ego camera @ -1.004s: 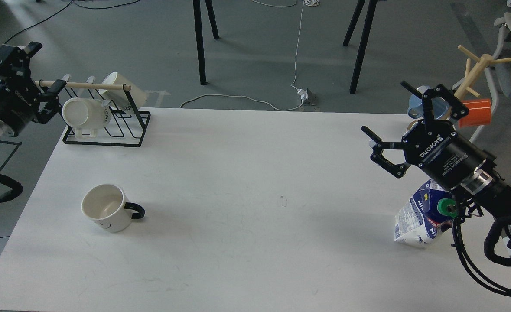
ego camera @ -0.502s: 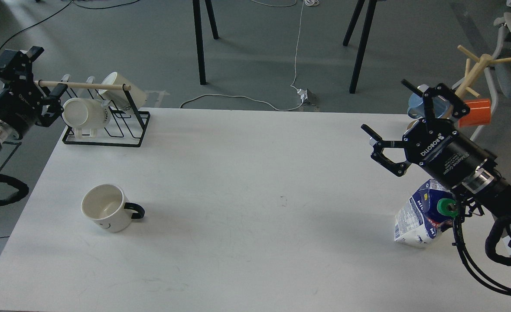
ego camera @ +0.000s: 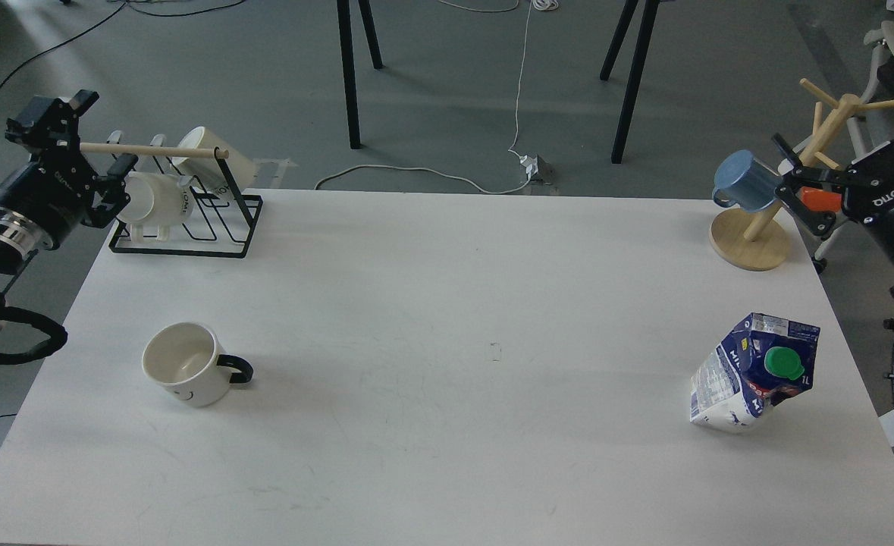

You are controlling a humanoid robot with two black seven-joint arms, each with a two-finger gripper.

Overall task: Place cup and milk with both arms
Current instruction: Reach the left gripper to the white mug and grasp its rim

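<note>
A white table [ego camera: 447,288] before the reach: the cream mug [ego camera: 186,373] stands upright at my near left, black handle pointing right, and the blue milk carton [ego camera: 754,373] with its green cap [ego camera: 783,363] stands at my near right, upright. Neither is held. My left gripper [ego camera: 83,155] hangs off the table's far-left corner beside the black wire mug rack [ego camera: 189,216], fingers spread wide with nothing between them. My right gripper [ego camera: 818,178] sits off the far-right edge, in front of the wooden mug tree [ego camera: 750,243] that carries a blue mug [ego camera: 742,180]; its fingers are also parted and empty, though something orange shows just behind them and I cannot tell exactly how near it lies.

I judge the task to be at its opening step, with both arms well apart from their targets. The next move calls for bringing each arm down and toward me: left over the cream mug, taking it by the rim or body clear of the handle; right onto the carton's flat sides below the cap, squarely, since it could tip if nudged.
</note>
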